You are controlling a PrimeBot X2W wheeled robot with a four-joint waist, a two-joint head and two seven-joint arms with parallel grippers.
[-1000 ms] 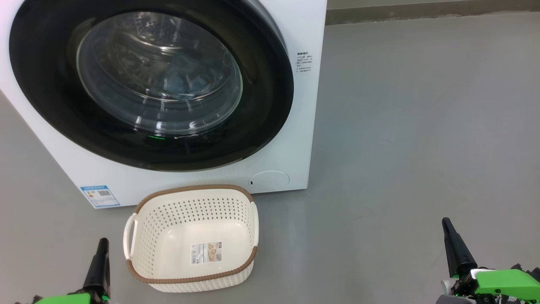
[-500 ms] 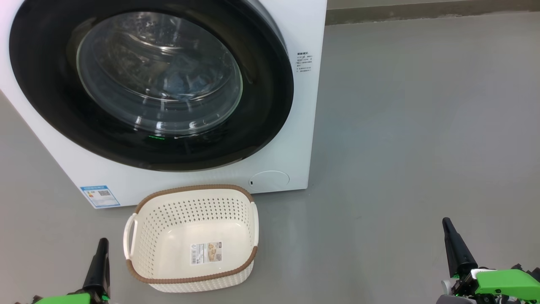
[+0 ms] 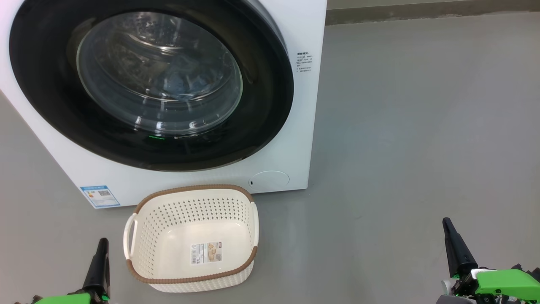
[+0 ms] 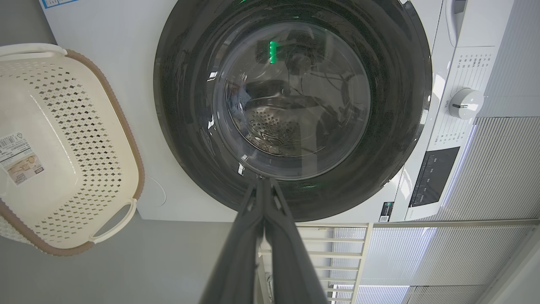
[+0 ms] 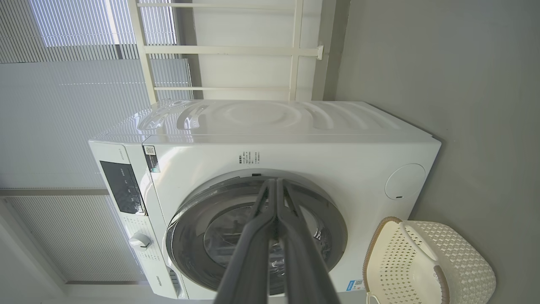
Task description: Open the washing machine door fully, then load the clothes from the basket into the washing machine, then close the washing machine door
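Head view: white boxy washing machine [image 3: 301,139] at upper left on smooth grey floor [image 3: 422,126]. Its washing machine door [image 3: 46,93] a big round glossy black ring w/ bulging clear glass bowl [image 3: 126,55] at centre, shut flush vs. the front. Thru the glass, dim blue folds of clothes [image 3: 185,84] inside. Small blue label [image 3: 100,196] at front's lower-left corner, round flap [image 3: 270,178] at lower right. Just in front of machine, on floor, the basket [image 3: 190,209]: rounded-rect. cream plastic, perforated walls, brown woven-look rim, white side handles, paper label [image 3: 206,252] flat on its smooth bottom. At bottom left, left fingers [image 3: 100,259], dark and tapered, pressed together into one point, holding nothing, near basket's left handle but apart. At bottom right, right fingers [image 3: 453,247], well apart from basket, likewise closed tight, nothing held, w/ green bracket [image 3: 502,280] behind. Left wrist view: left fingers as two matte dark blades meeting tip to tip, lined up w/ lower edge of door glass; perforated steel drum [image 4: 274,126] behind glass; white round knob [image 4: 465,103] and dark flat panel [image 4: 434,175] beside door; basket at left edge. Right wrist view: right fingers joined along their length, no gap, across the door; wavy moulded white top on machine; basket by lower front corner; slatted blinds [image 5: 63,105] behind.
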